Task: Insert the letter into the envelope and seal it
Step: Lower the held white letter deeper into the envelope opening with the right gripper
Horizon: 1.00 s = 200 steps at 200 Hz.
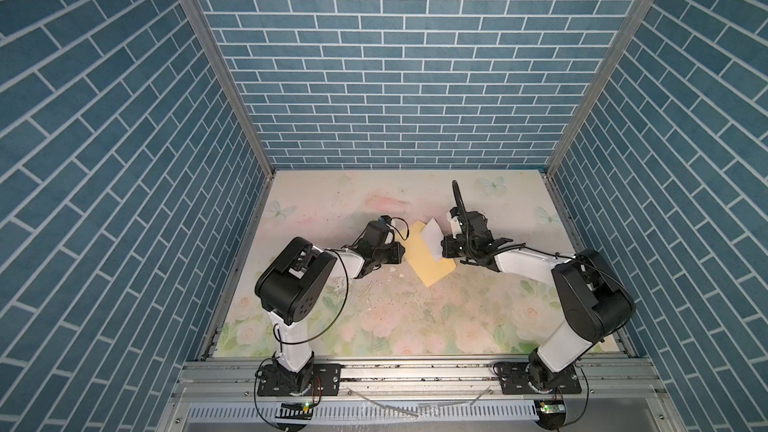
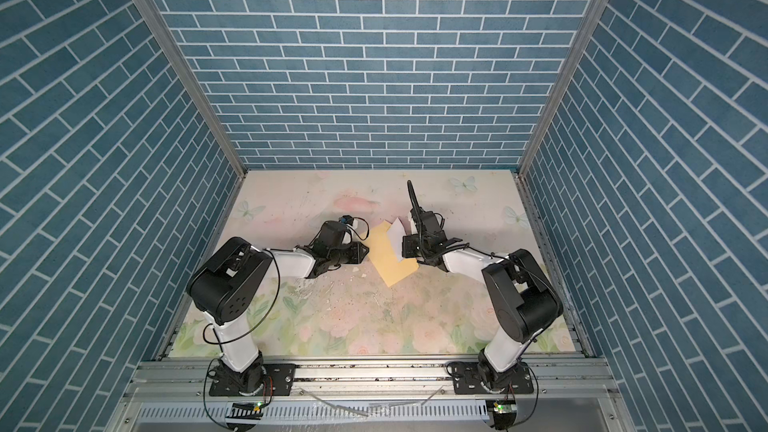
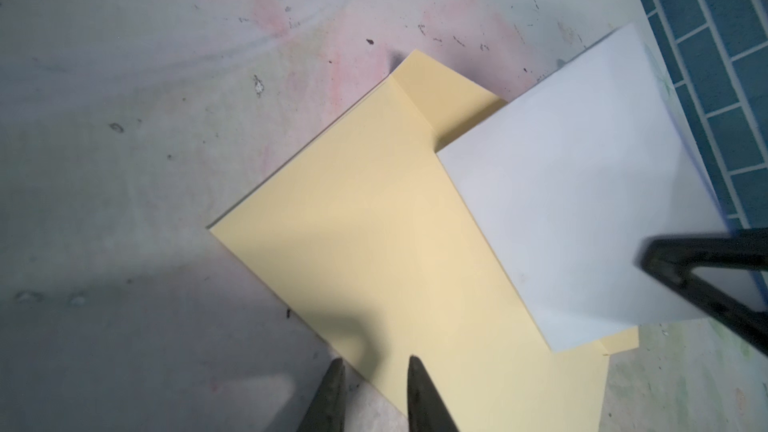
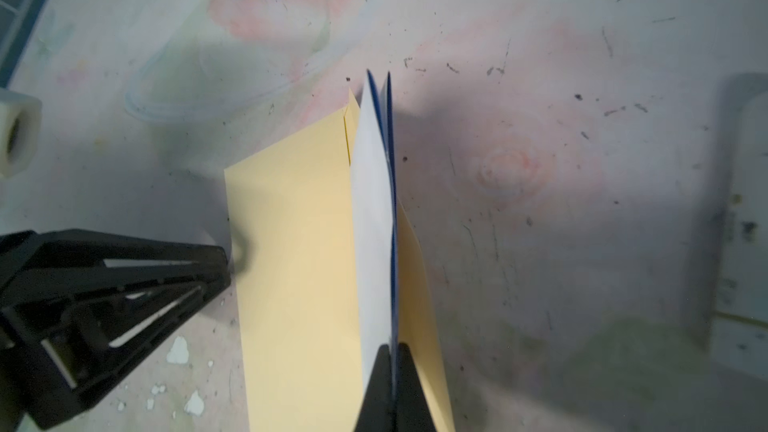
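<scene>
The yellow envelope (image 1: 426,265) (image 2: 388,263) lies flat on the floral table mid-way between the arms, its flap along the right long edge. My right gripper (image 4: 391,347) (image 1: 442,254) is shut on the folded white letter (image 4: 374,218) (image 3: 582,201) (image 1: 432,238) and holds it on edge above the envelope (image 4: 299,263), the blue border showing along the fold. My left gripper (image 3: 374,363) (image 1: 402,252) is low at the envelope's (image 3: 374,243) left long edge. Its jaws stand slightly apart, one finger over the paper and one over the table, with nothing between them.
White paper crumbs (image 1: 400,274) lie in front of the envelope. Blue brick walls (image 1: 232,201) close in the table's left, right and back.
</scene>
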{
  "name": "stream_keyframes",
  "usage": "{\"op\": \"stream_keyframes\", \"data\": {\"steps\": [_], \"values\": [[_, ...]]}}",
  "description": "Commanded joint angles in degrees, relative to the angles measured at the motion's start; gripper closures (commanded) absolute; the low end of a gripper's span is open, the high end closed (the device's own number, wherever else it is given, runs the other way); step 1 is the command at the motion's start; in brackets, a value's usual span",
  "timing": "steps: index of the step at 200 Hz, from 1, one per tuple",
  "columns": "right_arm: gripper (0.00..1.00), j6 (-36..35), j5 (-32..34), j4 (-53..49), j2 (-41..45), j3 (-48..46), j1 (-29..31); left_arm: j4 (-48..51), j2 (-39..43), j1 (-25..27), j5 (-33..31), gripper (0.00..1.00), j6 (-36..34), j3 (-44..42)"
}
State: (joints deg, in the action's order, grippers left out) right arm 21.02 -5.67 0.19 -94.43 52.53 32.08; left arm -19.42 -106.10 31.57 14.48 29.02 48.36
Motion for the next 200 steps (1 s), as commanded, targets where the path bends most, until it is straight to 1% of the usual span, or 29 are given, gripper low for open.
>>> {"op": "stream_keyframes", "data": {"steps": [1, 40, 69, 70, 73, 105, 158, 200], "values": [[1.00, -7.70, 3.87, -13.69, 1.36, 6.38, -0.16, 5.86, -1.87, -0.17, 0.08, 0.72, -1.57, 1.31], [1.00, -13.99, 3.51, -22.50, -1.89, 12.91, -0.50, 7.61, -2.86, -0.14, -0.05, 0.72, -2.36, 3.73], [1.00, -17.49, 1.01, -27.63, -5.32, 17.54, -2.11, 9.14, -4.22, -0.14, -0.07, 0.72, -3.21, 5.87], [1.00, -17.65, -0.33, -27.90, -5.50, 17.81, -2.24, 9.23, -4.30, -0.17, -0.07, 0.72, -3.28, 6.00], [1.00, -17.86, -1.11, -28.20, -5.75, 18.16, -2.46, 9.44, -4.51, -0.16, -0.14, 0.72, -3.39, 6.30], [1.00, -19.76, -4.57, -30.60, -7.53, 20.51, -4.32, 11.78, -6.92, -0.19, -0.55, 0.72, -4.98, 9.64], [1.00, -20.48, -4.33, -32.94, -8.31, 21.90, -6.66, 16.07, -10.93, -0.14, -1.71, 0.72, -7.47, 15.95], [1.00, -22.15, -4.83, -33.45, -9.28, 22.67, -7.05, 17.09, -12.36, -0.16, -2.13, 0.72, -8.31, 17.88]]}}
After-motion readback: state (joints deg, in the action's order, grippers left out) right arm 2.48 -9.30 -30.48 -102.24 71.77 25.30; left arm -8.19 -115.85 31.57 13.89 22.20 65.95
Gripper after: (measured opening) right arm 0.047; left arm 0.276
